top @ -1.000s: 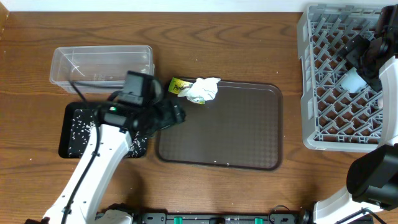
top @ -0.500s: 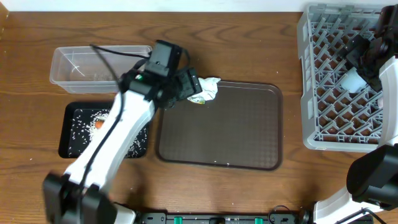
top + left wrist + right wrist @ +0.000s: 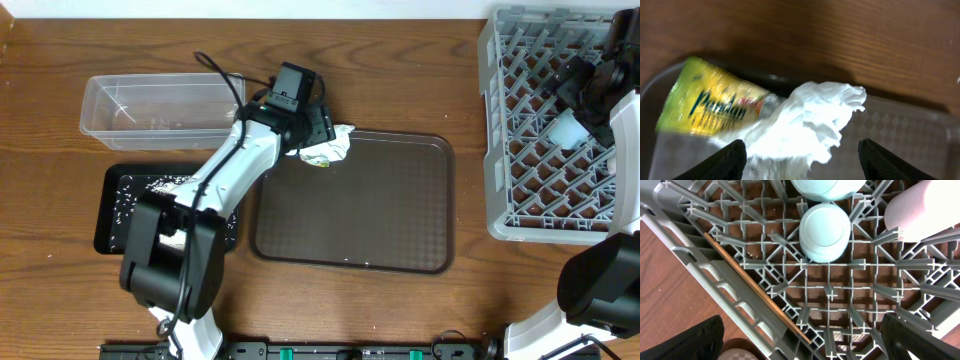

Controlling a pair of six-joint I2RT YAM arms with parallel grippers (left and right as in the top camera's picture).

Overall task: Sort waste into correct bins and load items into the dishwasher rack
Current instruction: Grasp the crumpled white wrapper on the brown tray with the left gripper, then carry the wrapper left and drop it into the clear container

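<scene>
A crumpled white napkin [image 3: 810, 120] lies on the brown tray's back left corner, touching a yellow-green wrapper [image 3: 710, 100]. My left gripper [image 3: 802, 162] is open just above the napkin [image 3: 333, 150], one finger on either side. In the overhead view the left gripper [image 3: 316, 128] hides most of the wrapper. The black tray [image 3: 115, 215] holds loose white rice [image 3: 125, 200]. The clear tub [image 3: 160, 105] stands behind it. My right gripper [image 3: 805, 345] is open over the grey rack [image 3: 500, 120], holding nothing. In the rack are a chopstick [image 3: 755, 285] and a pale-blue round vessel [image 3: 824, 230].
The brown serving tray [image 3: 370, 210] lies in the middle of the table. My left arm [image 3: 215, 185] stretches across the black tray's right part. A whitish rounded object [image 3: 920, 210] sits in the rack at the right. The right arm [image 3: 600, 90] hangs over the rack.
My left arm has swung from over the black tray up and to the right, to the napkin and wrapper. Its jaws have narrowed a little. The right arm has not moved.
</scene>
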